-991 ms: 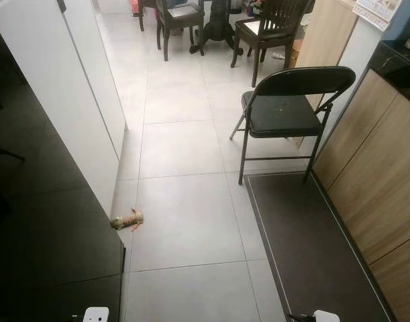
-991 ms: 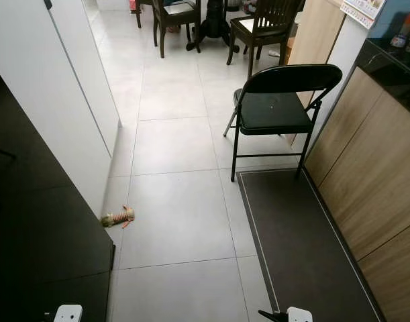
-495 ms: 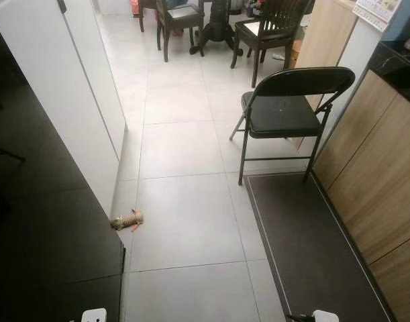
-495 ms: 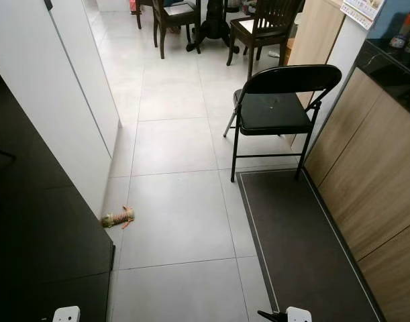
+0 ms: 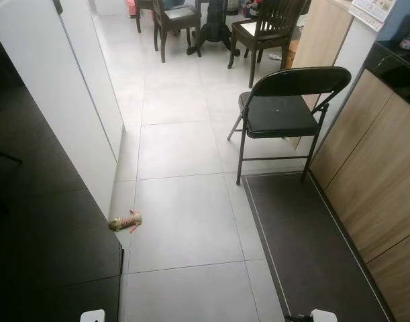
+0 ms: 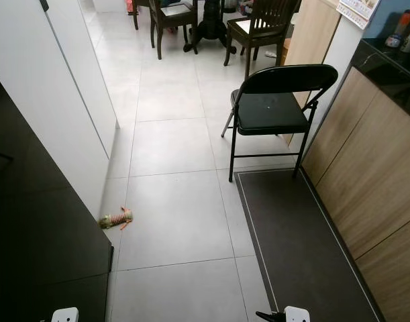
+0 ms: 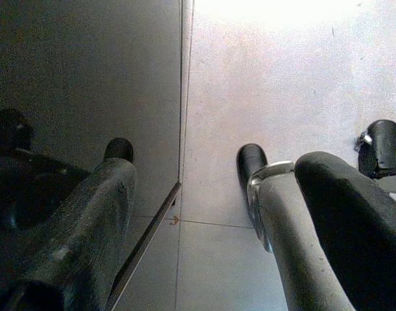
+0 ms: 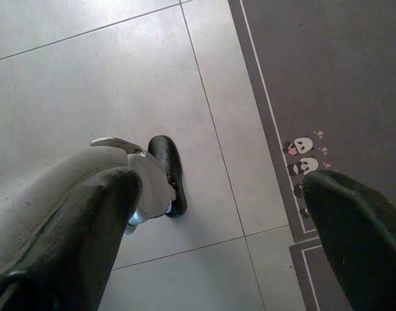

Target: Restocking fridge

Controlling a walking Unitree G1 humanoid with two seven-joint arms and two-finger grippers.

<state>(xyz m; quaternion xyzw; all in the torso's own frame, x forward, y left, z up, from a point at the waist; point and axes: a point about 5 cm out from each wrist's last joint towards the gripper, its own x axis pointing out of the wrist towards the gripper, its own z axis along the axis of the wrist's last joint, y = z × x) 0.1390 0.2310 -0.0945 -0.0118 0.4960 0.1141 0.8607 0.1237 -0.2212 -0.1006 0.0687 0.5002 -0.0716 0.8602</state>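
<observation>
- While both arms hang idle, the left gripper (image 7: pixel 185 162) and right gripper (image 8: pixel 220 194) point at the pale tiled floor (image 5: pixel 184 221) with fingers spread, holding nothing.
- The glossy black cabinet front (image 5: pixel 43 221) at lower left may be the fridge — I cannot tell; no groceries are in sight.
- A black folding metal chair (image 5: pixel 285 114) stands at upper right beside the dark grey floor mat (image 5: pixel 305 241) — likely parked clear of the walkway.
- A small striped toy (image 5: pixel 125 221) lies by the white wall.

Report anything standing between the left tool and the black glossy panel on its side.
Nothing visible: the left tool hangs beside the black panel. A small toy lies farther ahead by the white cabinet.
</observation>
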